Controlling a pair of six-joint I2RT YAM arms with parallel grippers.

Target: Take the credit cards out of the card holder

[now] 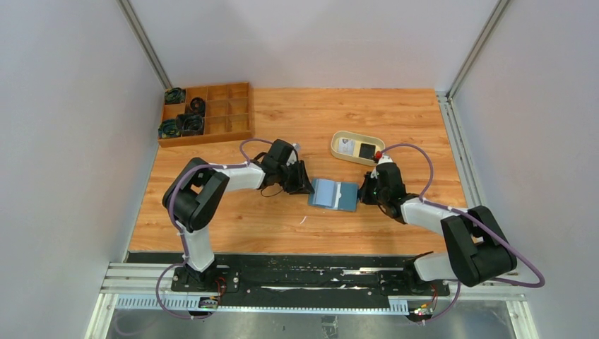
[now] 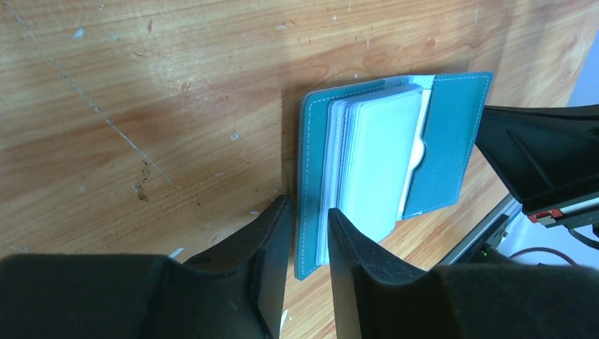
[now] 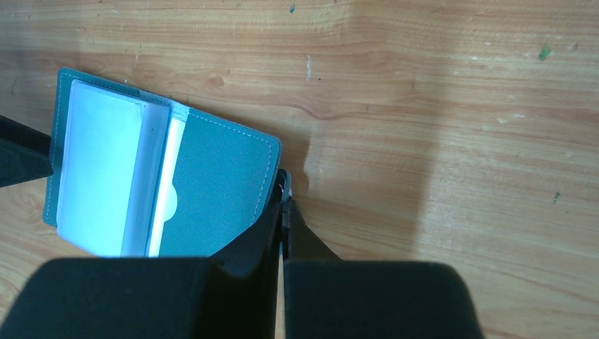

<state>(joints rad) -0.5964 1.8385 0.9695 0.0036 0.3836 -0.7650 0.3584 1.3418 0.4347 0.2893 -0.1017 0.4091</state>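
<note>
L gripper (image 2: pixel 307 208) fingers straddle left cover edge of card holder (image 2: pixel 452 141), gap narrow; can't tell if pinching. R gripper (image 3: pixel 282 189) closed tight, tips at holder's opposite edge. Holder lies open mid-table (image 2: pixel 141 106) btwn both arms, pale cards (image 2: pixel 374 162) inside.

The card holder (image 1: pixel 334 194) is teal-blue with paler stitching along its edges, and its inner sleeves (image 2: pixel 378 162) are pale blue-white. The desk (image 1: pixel 282 113) is warm orange-brown wood with darker grain lines, pale scratches and a few green specks. The left pincer (image 2: pixel 307 212) and right pincer (image 3: pixel 282 205) are matt black. Toward the desk's far right edge, a cream oval tray (image 1: pixel 337 139) holds a white card (image 1: pixel 345 146) and a black card (image 1: pixel 366 150). The compartment box (image 1: pixel 205 141) at the far left corner is mid-brown.
</note>
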